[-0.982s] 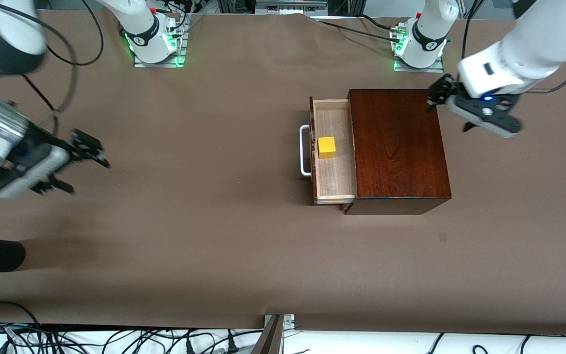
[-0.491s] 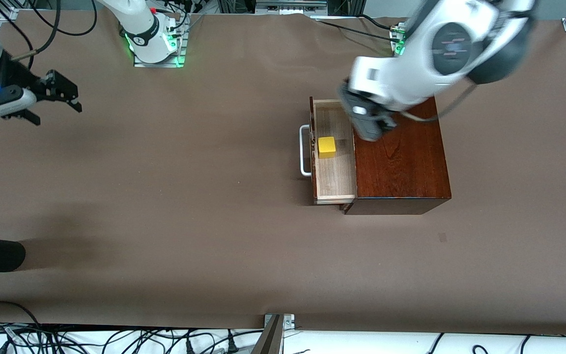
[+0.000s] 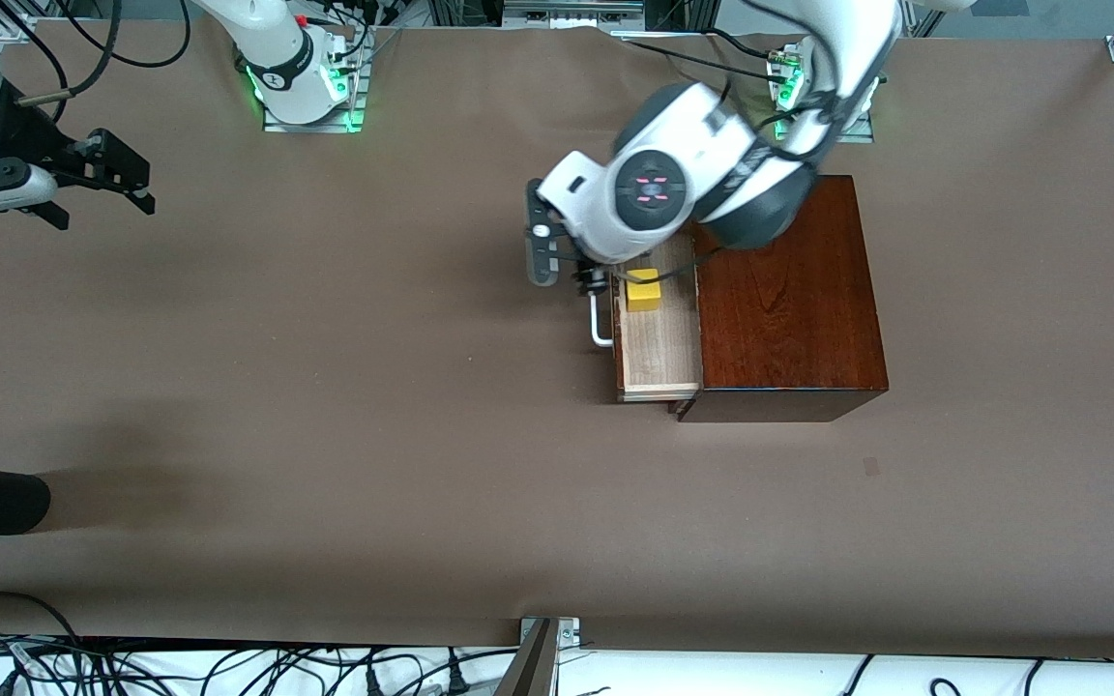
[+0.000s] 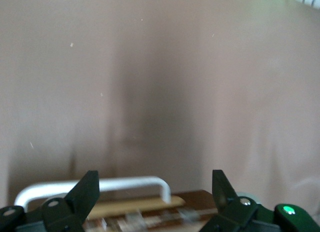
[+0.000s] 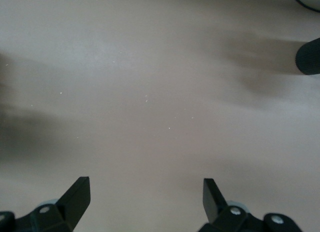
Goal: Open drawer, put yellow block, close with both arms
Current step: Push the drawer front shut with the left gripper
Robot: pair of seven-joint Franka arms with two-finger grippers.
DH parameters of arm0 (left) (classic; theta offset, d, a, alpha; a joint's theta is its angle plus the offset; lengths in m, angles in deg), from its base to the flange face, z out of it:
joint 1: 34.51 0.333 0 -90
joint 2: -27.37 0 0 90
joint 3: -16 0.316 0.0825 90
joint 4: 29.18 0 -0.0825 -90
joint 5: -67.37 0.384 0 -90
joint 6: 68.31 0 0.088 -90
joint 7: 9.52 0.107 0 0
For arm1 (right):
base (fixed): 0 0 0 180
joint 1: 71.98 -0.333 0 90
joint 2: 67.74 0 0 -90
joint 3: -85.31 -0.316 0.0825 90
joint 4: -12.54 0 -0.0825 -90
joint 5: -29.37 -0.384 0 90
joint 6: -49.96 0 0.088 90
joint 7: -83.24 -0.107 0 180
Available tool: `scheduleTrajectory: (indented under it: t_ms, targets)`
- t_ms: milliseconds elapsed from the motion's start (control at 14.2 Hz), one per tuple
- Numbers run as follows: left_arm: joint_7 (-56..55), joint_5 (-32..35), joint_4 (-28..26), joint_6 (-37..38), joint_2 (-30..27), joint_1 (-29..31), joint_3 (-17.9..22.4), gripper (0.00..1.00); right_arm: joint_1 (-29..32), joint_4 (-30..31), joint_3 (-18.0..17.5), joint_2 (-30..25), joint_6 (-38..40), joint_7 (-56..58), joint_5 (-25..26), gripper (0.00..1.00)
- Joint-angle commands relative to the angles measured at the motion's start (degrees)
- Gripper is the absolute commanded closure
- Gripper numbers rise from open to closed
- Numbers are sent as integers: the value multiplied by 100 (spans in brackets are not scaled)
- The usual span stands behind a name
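Two white arms work over a brown worktop [image 3: 325, 416]. On it stands a glossy mahogany box [image 3: 789, 290], toward the left arm's end. Its drawer [image 3: 659, 338] is pulled out toward the right arm's end, and the pale wooden tray is open to the view from above. The yellow block [image 3: 643, 290] lies inside this tray, close to the dark drawer front. The white handle [image 3: 599, 324] is partly covered by the left arm in the front view.

The left tool [image 3: 567, 261] hangs over the handle and the drawer front. In the left wrist view its fingers [image 4: 87, 189] are spread wide apart and hold nothing; the white handle bar [image 4: 95, 187] and the drawer front edge show between them.

The right tool [image 3: 117, 184] waits over the bare worktop at the right arm's end, well apart from the box. Its fingers [image 5: 77, 194] are also spread and empty, with only brown worktop surface under them.
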State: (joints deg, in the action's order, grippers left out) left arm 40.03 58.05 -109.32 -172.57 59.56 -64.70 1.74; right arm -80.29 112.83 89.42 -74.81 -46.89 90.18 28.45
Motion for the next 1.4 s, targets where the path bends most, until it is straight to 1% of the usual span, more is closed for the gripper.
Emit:
scheduleTrajectory:
  t_ms: [0,70,211,351,491,632,842,1053,1333]
  targets:
    - [502,806,271,-401,391,-399,28,0,137,-177,-139,153,88,-80,-48,0]
    - [485,896,271,-542,523,-461,28,0,119,-194,-148,154,97,-88,-39,0]
    - [441,1019,201,-570,691,-453,45,0,119,-221,-148,189,97,-71,-39,0]
    - [319,1038,-36,-474,657,-366,116,0,119,-212,-148,198,88,-71,-22,0]
    - [116,1046,-10,156,639,-278,239,0,119,-273,-148,259,105,-80,-30,0]
    - [160,1055,-2,553,595,-155,370,0,84,-317,-157,259,158,-1,57,0]
    - [177,1055,34,1125,481,310,362,0,136,-326,-78,303,71,-62,-12,0]
    - [186,1055,25,1468,419,583,362,0,137,-405,-78,391,53,-53,5,0]
    - [239,1020,25,1426,419,698,327,0,84,-484,-139,461,-17,-53,22,0]
